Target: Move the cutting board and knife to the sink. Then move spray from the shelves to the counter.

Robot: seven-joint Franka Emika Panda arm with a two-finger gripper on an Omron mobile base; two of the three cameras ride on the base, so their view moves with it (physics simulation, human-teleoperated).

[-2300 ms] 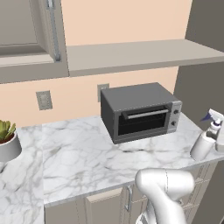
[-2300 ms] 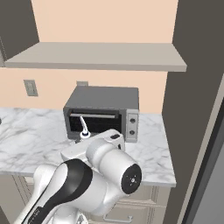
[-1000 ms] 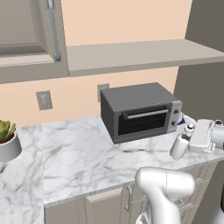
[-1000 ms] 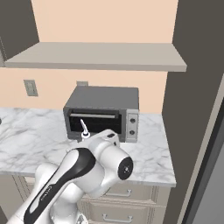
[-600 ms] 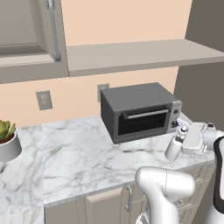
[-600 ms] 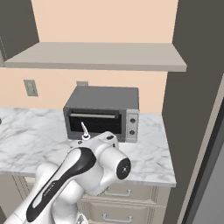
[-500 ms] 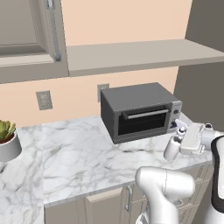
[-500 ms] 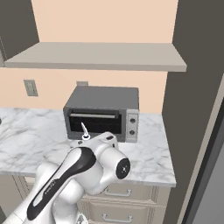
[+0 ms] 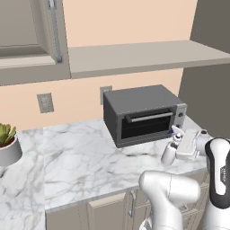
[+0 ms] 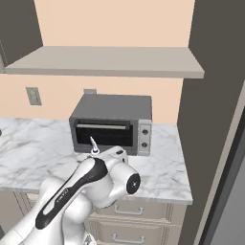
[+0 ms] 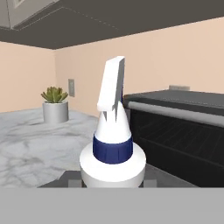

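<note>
The gripper [image 9: 179, 150] is holding the spray [image 9: 170, 150] low over the surface [image 9: 85, 157], just in front of the oven [image 9: 141, 112] at its right end. The fingers are closed on the bottle's body, and the bottle is standing upright, probably so that it can be put down on its base. Whether the base is already touching the marble, I cannot tell. The shelf [image 9: 143, 56] above is bare where it is showing.

In the left base view the whole bottle is showing beside the white hand. In the right base view the arm is hiding the bottle, and just its nozzle tip [image 10: 92, 143] is rising above. The hand view is showing the nozzle [image 11: 111, 89] and blue collar close up, with a plant [image 11: 54, 105] far behind.
</note>
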